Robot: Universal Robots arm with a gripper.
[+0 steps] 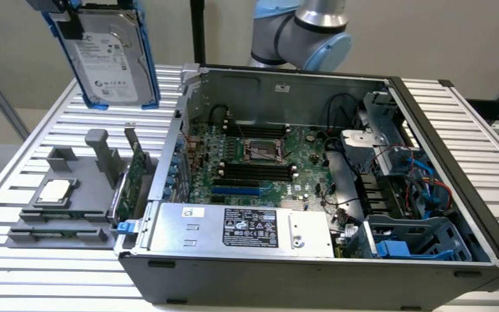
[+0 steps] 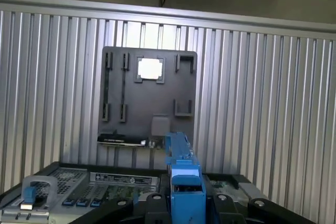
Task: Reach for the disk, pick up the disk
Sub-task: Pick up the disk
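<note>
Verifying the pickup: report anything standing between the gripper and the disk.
Nothing visible does. The gripper holds the disk by its blue frame, up in the air, apart from the grey fixture and the computer case.

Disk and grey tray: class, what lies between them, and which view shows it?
Nothing; the stretch is bare. In the exterior view the disk hangs in air, apart from the grey tray on the table; only open space separates them.

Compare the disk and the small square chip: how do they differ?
The disk hangs nearly upright in the air, while the chip lies flat on the grey holder. The disk is larger, rectangular and blue-framed; the chip is small and square. Both look silvery.
</note>
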